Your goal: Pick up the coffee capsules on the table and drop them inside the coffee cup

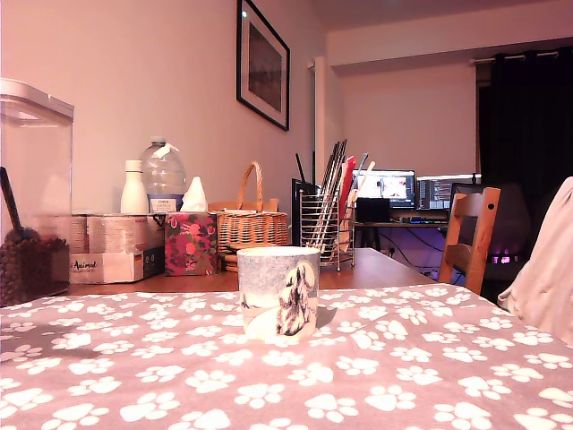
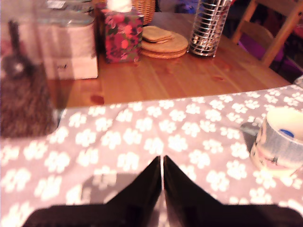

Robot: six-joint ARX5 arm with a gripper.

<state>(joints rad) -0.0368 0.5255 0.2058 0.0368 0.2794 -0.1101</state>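
Right up close in the wrist view, the gripper [image 2: 162,165] fills the foreground, two black wedge-shaped fingers pressed together to a thin seam with nothing between them, poised over the tablecloth [image 2: 142,142], a soft grey fabric dotted with white paw prints. The exterior view does not show the gripper at all. Near it sits the coffee cup [image 2: 279,142], a squat glossy ceramic cylinder, and here the wrist camera earns its keep: it looks down past the pale rim and catches a blue capsule [image 2: 286,133] lying inside, just a small blue patch. From the exterior view that same cup [image 1: 278,293] is seen side-on, standing upright on the cloth with the dark animal figure on its wall, and its inside is hidden. No brown-orange capsule shows in either view. Further back the cloth ends and bare, warm-toned wooden table [image 2: 189,75] begins. There a floral tissue box [image 2: 123,38] stands beside a stack of round flat coasters [image 2: 163,42], with the shiny wire utensil holder [image 2: 207,28] just past them. The exterior view adds the woven wicker basket [image 1: 252,224] behind the cup, a clear plastic container [image 1: 34,197] at that view's left edge, a wooden chair [image 1: 470,237] to its right, and lit monitors [image 1: 385,188] far off in the room.
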